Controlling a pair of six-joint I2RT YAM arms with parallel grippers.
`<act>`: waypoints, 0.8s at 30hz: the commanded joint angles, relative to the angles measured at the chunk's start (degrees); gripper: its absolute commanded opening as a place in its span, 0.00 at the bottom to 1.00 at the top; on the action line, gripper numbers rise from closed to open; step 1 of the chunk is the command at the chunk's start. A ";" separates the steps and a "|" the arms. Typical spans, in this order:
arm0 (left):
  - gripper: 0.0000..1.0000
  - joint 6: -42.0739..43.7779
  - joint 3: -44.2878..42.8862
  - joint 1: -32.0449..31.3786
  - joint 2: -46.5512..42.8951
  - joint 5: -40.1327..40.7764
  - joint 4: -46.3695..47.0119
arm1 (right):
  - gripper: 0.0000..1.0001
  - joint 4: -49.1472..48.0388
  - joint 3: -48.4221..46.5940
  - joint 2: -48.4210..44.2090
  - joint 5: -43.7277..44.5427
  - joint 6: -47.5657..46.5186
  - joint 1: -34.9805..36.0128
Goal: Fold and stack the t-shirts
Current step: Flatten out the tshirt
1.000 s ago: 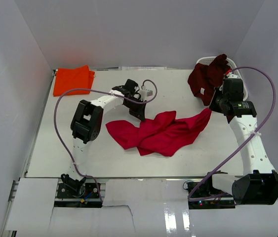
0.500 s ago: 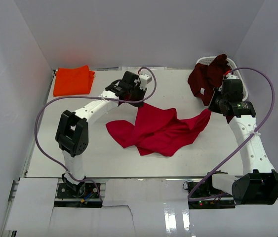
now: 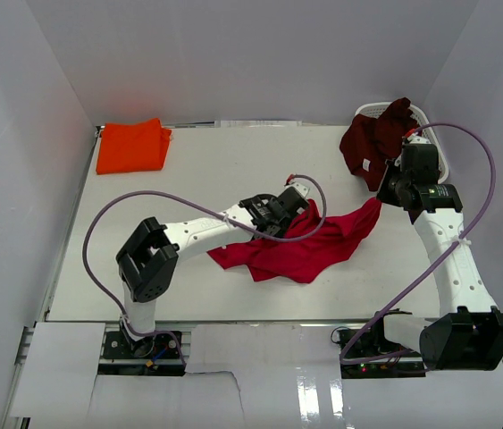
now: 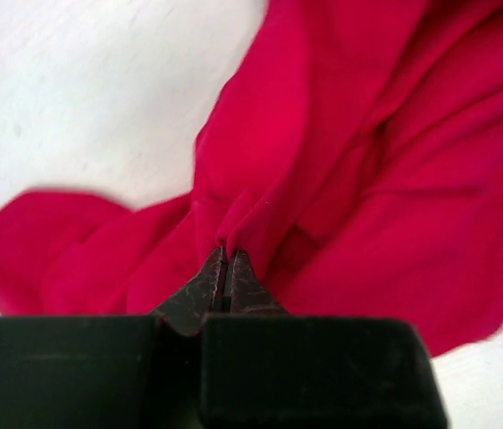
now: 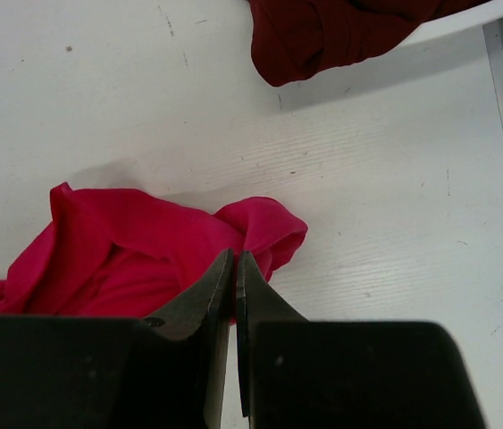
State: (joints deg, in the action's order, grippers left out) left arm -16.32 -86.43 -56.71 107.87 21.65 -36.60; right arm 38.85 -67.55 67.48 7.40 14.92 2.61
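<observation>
L gripper is clamped tight, no gap, on a bunched fold of the red t-shirt. Rest of the shirt fans out beyond and to the right of its tips, w/ one flap lying off to the left. R gripper is closed to a hairline slit, pinching a corner of the same shirt; cloth spreads left of its tips over the table. Maroon t-shirt lies well beyond the R tips, draped over the basket. Orange t-shirt sits folded, far from both grippers, at the table's back-left corner.
</observation>
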 commanded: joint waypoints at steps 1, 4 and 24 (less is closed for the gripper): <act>0.00 -8.20 2.06 -1.46 -2.23 12.70 -3.74 | 0.08 -1.58 0.05 -0.69 -0.02 -0.15 -0.33; 0.00 -11.61 2.06 -4.36 -0.31 20.87 -6.72 | 0.08 -1.50 0.05 -0.69 -0.10 -0.15 -0.24; 0.00 -15.85 2.06 -8.68 -3.02 5.69 -0.84 | 0.08 -1.94 0.05 -0.07 -0.37 -0.06 -0.33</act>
State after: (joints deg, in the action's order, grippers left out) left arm -30.35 -81.62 -64.71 109.89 33.41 -39.59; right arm 38.85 -67.55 67.51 7.31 14.87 2.61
